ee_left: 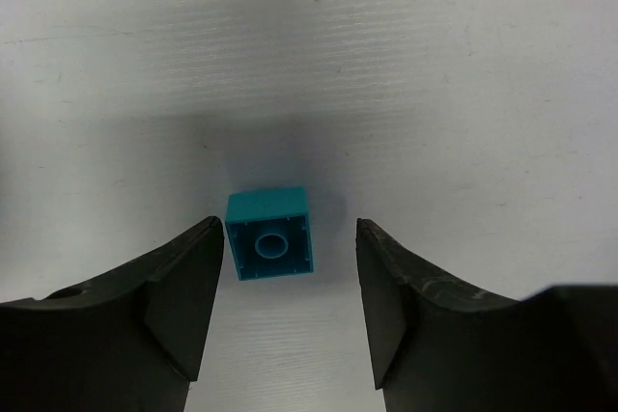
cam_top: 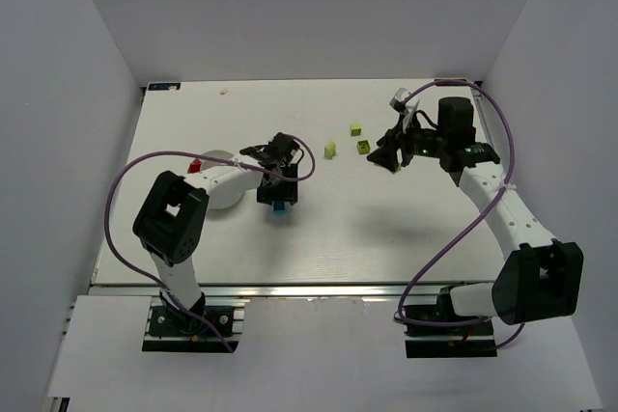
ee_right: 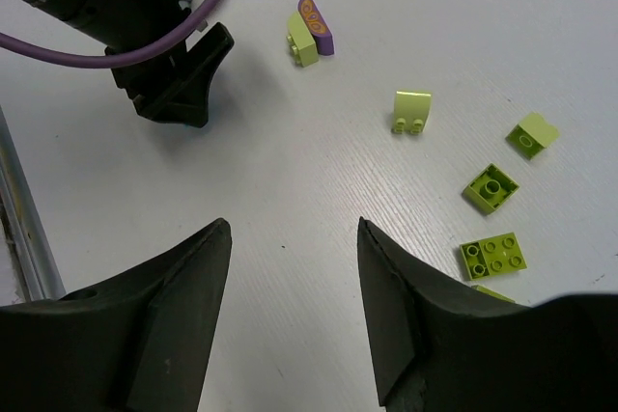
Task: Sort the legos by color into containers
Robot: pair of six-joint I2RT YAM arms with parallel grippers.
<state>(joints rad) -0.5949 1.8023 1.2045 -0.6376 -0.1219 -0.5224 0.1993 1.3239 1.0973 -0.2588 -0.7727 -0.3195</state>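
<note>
A teal-blue brick (ee_left: 270, 234) lies on the table with its hollow underside showing, just ahead of and between the fingers of my open left gripper (ee_left: 290, 229). From above, this gripper (cam_top: 277, 190) hangs over the teal brick (cam_top: 280, 207), right of the white dish (cam_top: 220, 198). A red brick (cam_top: 195, 166) sits at the dish's far left rim. My right gripper (cam_top: 389, 161) is open and empty (ee_right: 293, 224) above bare table. Lime bricks (cam_top: 356, 128) (cam_top: 330, 149) (cam_top: 363, 147) lie left of it. Several lime bricks (ee_right: 413, 109) (ee_right: 491, 187) (ee_right: 493, 255) show in the right wrist view.
A lime brick joined to a purple piece (ee_right: 311, 30) lies near the left arm's gripper (ee_right: 164, 55). My left arm covers much of the dish, so its compartments are hidden. White walls enclose the table (cam_top: 406, 229) on three sides.
</note>
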